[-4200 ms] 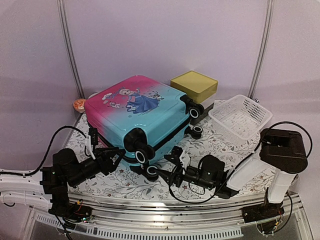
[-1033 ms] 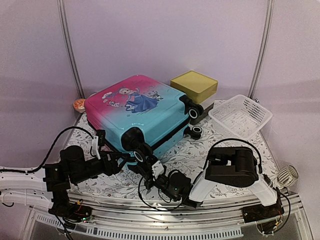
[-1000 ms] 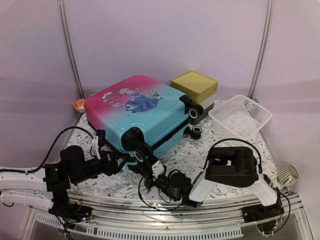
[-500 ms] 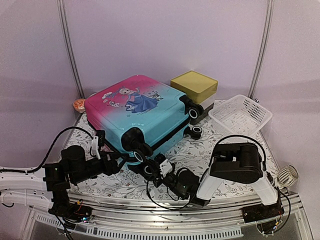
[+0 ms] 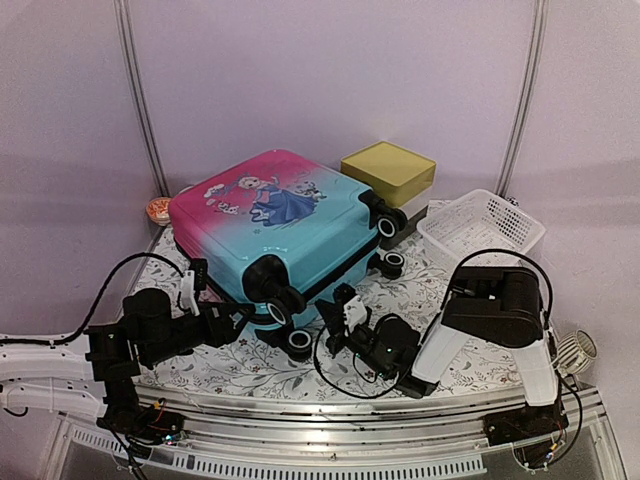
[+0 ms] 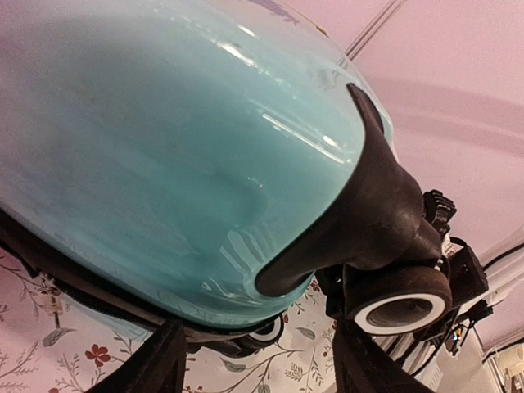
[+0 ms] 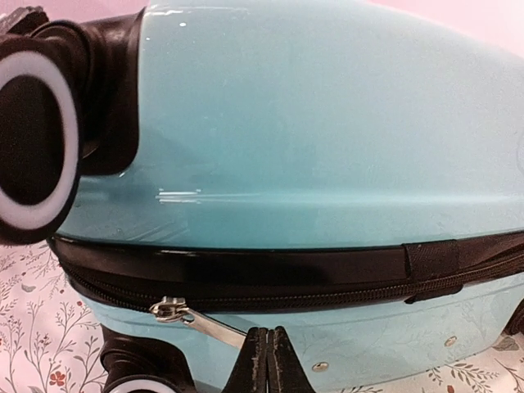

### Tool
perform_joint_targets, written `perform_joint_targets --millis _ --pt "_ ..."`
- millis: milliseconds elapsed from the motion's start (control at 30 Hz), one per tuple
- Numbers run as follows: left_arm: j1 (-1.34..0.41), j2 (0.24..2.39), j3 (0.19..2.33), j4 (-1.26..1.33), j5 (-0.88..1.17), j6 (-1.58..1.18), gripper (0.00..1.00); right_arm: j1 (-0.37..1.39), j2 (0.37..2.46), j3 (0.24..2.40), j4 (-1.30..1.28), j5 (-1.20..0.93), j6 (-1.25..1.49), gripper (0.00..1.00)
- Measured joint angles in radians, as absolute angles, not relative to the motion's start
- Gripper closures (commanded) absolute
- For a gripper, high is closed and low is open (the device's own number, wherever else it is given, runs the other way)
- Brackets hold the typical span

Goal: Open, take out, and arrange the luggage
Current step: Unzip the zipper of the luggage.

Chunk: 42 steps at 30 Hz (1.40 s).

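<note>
Nearest, the right hand (image 7: pixel 264 337) is pinched shut on the silver zipper pull (image 7: pixel 205 322), which is stretched from the black zipper band (image 7: pixel 286 278) low on the side of the luggage (image 5: pixel 285 230). The left hand (image 5: pixel 236 318) is held wide at the luggage's near left corner, and nothing is gripped. The luggage is laid flat on the flowered surface (image 5: pixel 400 290), shells together, print upward. Behind it a yellow-topped box (image 5: pixel 390 170) is seen, with a white basket (image 5: pixel 482 232) to the right.
</note>
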<state>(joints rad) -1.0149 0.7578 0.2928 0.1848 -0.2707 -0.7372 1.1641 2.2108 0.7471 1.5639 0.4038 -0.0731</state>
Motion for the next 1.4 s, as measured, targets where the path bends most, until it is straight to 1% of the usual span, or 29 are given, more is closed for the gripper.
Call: perform_joint_targets --millis 400,567,667,700,933,1033,1100,1167,1400 --pt "-1.008 0.756 0.293 0.144 -0.271 -0.757 0.37 1.056 2.168 0.673 1.525 0.386 -0.023 0.97" --pt "-1.006 0.752 0.293 0.143 -0.27 -0.761 0.36 1.059 2.145 0.647 1.53 0.38 -0.023 0.83" --pt "-1.006 0.752 0.293 0.143 -0.265 -0.762 0.35 1.059 2.128 0.622 1.541 0.355 -0.023 0.82" --pt "-1.006 0.752 0.293 0.143 -0.263 -0.764 0.35 1.059 2.12 0.612 1.543 0.342 -0.023 0.79" --pt "-1.005 0.768 0.293 0.144 -0.249 -0.773 0.31 1.106 2.099 0.607 1.546 0.299 -0.027 0.66" --pt "-1.004 0.79 0.293 0.146 -0.237 -0.777 0.3 1.159 2.107 0.636 1.556 0.292 -0.038 0.64" --pt "-1.004 0.806 0.293 0.148 -0.226 -0.779 0.3 1.184 2.127 0.663 1.557 0.278 -0.038 0.59" --pt "-1.004 0.822 0.298 0.151 -0.214 -0.78 0.3 1.198 2.149 0.682 1.557 0.268 -0.035 0.57" --pt "-1.003 0.84 0.308 0.163 -0.195 -0.783 0.3 1.197 2.182 0.73 1.555 0.25 -0.023 0.56"
